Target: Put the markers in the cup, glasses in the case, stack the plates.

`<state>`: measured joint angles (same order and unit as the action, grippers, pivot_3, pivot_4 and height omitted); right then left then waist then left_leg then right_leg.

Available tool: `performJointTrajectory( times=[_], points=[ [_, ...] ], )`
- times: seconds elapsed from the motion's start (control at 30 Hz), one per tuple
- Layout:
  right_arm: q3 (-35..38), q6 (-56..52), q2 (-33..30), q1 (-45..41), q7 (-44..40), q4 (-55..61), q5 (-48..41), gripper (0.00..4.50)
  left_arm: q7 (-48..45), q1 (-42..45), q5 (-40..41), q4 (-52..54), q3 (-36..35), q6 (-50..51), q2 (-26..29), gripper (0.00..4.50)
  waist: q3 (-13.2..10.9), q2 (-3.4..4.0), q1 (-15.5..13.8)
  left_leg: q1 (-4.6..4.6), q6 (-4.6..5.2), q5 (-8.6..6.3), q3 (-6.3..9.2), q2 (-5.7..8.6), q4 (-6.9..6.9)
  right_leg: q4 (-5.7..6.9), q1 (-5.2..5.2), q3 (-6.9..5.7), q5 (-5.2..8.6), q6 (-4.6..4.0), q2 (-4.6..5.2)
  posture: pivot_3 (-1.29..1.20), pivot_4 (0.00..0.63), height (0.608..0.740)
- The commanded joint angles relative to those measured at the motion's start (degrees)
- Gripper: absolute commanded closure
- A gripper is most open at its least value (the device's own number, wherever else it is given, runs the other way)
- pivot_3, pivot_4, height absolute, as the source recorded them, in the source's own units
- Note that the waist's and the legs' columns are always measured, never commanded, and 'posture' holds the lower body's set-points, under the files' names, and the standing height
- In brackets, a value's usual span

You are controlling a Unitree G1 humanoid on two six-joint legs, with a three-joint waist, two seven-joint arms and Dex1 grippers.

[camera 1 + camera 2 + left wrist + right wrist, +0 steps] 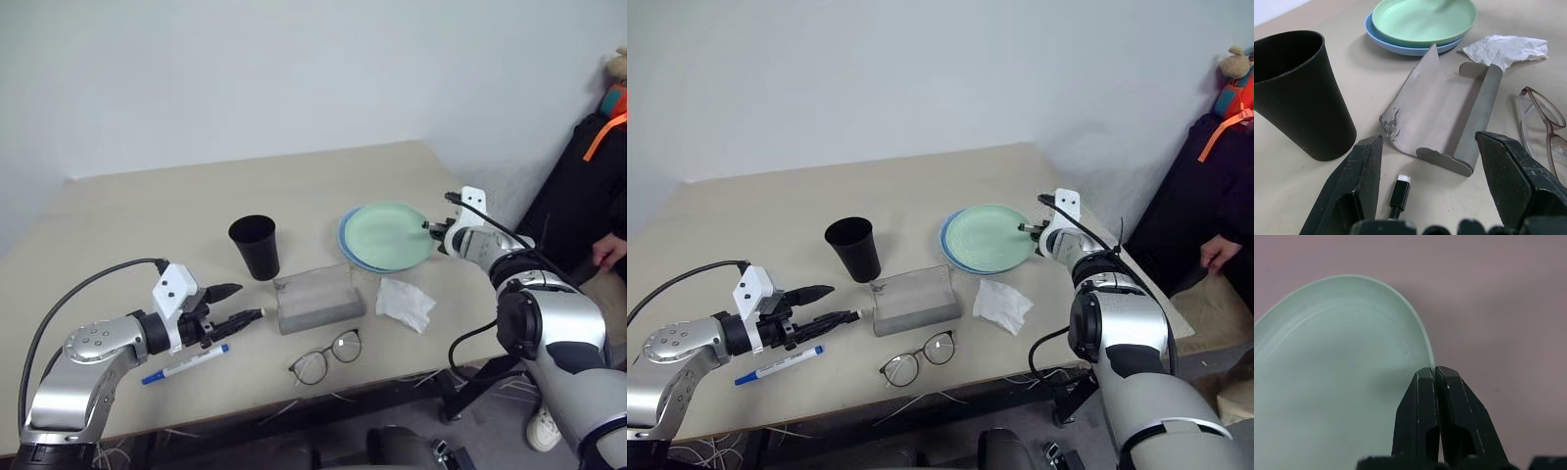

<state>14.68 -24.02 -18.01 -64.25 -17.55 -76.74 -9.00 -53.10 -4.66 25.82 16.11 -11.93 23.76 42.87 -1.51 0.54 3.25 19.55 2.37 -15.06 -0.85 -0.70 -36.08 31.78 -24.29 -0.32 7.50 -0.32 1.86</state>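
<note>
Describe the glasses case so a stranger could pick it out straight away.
Start at the black cup near the middle of the table. Just in front of it and toward the stacked plates lies the case, with the glasses nearer the table's front edge. It is the one flat grey box there, unlike the crumpled white tissue beside it.

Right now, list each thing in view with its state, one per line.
Green plate: stacked on the blue plate, rim pinched.
Right gripper: shut on the green plate.
Left gripper: open, empty.
Cup: upright, no markers visible inside.
Case: lying open, empty.
Glasses: folded on table.
Blue-capped marker: lying flat.
Tissue: crumpled.
</note>
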Motion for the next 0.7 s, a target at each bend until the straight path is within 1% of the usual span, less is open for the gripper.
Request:
performJointTrajectory(
  times=[0.03, 0.23, 0.27, 0.37, 0.53, 0.57, 0.67, 0.7],
  points=[
    [0.2, -0.3, 0.4, -1.3, -0.6, 1.9, 0.0, 4.48, -0.2, 1.2, 0.5, 0.6, -0.4, -0.3, 0.3, 1.33, 0.0, 0.0, 0.0, 0.0, 0.0, 0.0, 0.0, 0.01, 0.0, 0.0, 0.0, 0.04, 0.0, 0.0, 0.0, 0.0, 0.0, 0.735],
    [0.3, -0.4, 1.0, -1.7, -0.8, 2.0, 0.0, 4.48, -0.1, 1.2, 0.5, 0.7, -0.3, -0.2, 0.2, 1.33, 0.0, -0.01, 0.0, 0.02, 0.0, 0.0, -0.03, 0.13, 0.0, -0.01, 0.01, 0.33, 0.0, 0.01, 0.0, 0.0, 0.0, 0.735],
    [0.3, -0.2, 1.1, -1.7, -1.0, 2.0, 0.0, 4.27, 0.0, 1.2, 0.5, 0.8, -0.3, -0.2, 0.2, 1.33, 0.0, -0.01, 0.0, 0.02, 0.0, 0.0, -0.04, 0.15, 0.0, -0.01, 0.01, 0.36, 0.0, 0.01, 0.0, 0.0, 0.0, 0.735],
    [0.0, 0.5, 1.0, -1.8, -1.3, 2.2, 0.3, 3.49, 0.1, 1.1, 0.5, 0.9, -0.1, -0.2, 0.0, 1.33, 0.0, -0.01, 0.0, 0.02, 0.0, 0.0, -0.04, 0.16, 0.0, -0.01, 0.01, 0.4, 0.0, 0.01, -0.01, 0.0, 0.0, 0.735],
    [-1.2, 1.3, -0.4, -2.2, -2.2, 2.7, 1.5, 1.74, 0.2, 1.2, 0.4, 1.1, 0.0, -0.1, -0.1, 1.33, 0.0, -0.01, 0.0, 0.01, 0.0, 0.0, -0.04, 0.14, 0.0, 0.0, 0.0, 0.4, 0.0, 0.01, -0.05, 0.0, 0.0, 0.735],
    [-1.3, 1.3, -0.6, -2.2, -2.3, 2.7, 1.6, 1.32, 0.2, 1.2, 0.4, 1.1, 0.1, -0.1, -0.1, 1.33, 0.0, -0.01, 0.0, 0.01, 0.0, 0.0, -0.03, 0.14, 0.0, 0.0, 0.0, 0.4, 0.0, 0.01, -0.05, 0.0, 0.0, 0.735],
    [-1.4, 1.4, -0.6, -2.2, -2.4, 2.7, 1.7, 0.3, 0.2, 1.2, 0.4, 1.1, 0.1, -0.1, -0.1, 1.33, 0.0, -0.01, 0.0, 0.01, 0.0, 0.0, -0.05, 0.14, 0.0, 0.0, 0.0, 0.42, 0.0, 0.01, -0.05, 0.0, 0.0, 0.735],
    [-1.4, 1.4, -0.7, -2.2, -2.4, 2.7, 1.6, 0.03, 0.2, 1.2, 0.4, 1.1, 0.1, -0.1, -0.1, 1.33, 0.0, -0.01, 0.0, 0.01, 0.0, 0.0, -0.05, 0.14, 0.0, 0.0, 0.0, 0.43, 0.0, 0.01, -0.05, 0.0, 0.0, 0.735]
  ],
)
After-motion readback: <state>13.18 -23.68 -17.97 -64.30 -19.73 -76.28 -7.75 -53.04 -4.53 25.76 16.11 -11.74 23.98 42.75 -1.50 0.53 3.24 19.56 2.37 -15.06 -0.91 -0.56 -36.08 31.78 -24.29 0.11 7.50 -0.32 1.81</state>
